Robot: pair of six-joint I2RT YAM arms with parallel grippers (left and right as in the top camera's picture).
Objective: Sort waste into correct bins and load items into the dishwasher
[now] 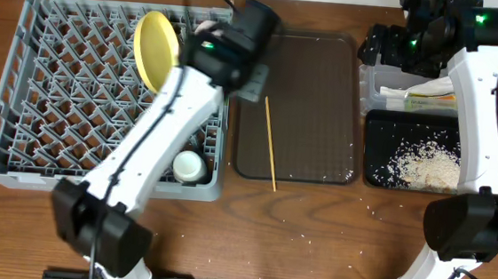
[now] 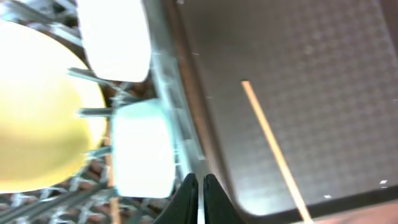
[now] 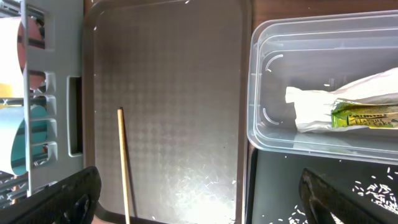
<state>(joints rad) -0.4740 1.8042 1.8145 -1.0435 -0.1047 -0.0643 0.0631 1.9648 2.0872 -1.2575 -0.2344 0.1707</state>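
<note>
Wooden table — wrapper in clear tub, rice in black tray

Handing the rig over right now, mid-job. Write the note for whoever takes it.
Left gripper: fingers nearly together at the rack's right edge, nothing seen in them.
Right gripper: open, empty, near the clear tub.
Done: plate, cup, white bowl and blue bowl in the rack; wrapper in the tub; rice in the black tray.
Left: one chopstick on the brown tray; the other already in the rack; stray grains on the table.
</note>
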